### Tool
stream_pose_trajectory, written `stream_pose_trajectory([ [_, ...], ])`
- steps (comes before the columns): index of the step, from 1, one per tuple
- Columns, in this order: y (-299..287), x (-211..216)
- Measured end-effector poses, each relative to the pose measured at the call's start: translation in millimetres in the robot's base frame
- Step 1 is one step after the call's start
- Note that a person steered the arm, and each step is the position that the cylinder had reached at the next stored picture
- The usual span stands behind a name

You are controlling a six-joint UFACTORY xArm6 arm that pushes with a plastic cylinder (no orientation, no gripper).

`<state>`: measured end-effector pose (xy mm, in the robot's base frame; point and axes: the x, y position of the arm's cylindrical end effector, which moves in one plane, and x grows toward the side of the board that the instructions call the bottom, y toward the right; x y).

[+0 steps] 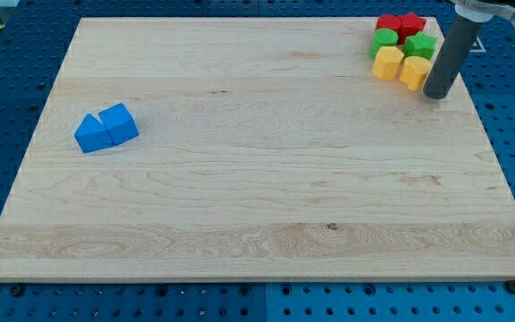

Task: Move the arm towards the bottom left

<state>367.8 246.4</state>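
Note:
My tip (436, 94) rests on the wooden board (257, 206) at the view's top right, just right of a yellow block (413, 72) and close to touching it. A second yellow block (386, 63) lies to its left. Above them sit a green round block (384, 38) and a green star-like block (421, 46). Two red blocks, one (389, 22) and a star-shaped one (411, 23), lie at the top of the cluster. Two blue blocks, one (90, 134) and another (120, 122), touch each other at the view's left.
The board lies on a blue perforated table (7, 80) that shows on all sides. The dark rod (451, 49) rises from the tip to the view's top right corner.

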Motion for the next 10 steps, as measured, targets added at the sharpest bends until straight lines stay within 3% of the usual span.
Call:
stream_pose_trajectory([
  [3,-1.1,-15.3],
  [7,-27.8,0.9],
  [9,-30.7,-27.1],
  [10,-30.7,-21.5],
])
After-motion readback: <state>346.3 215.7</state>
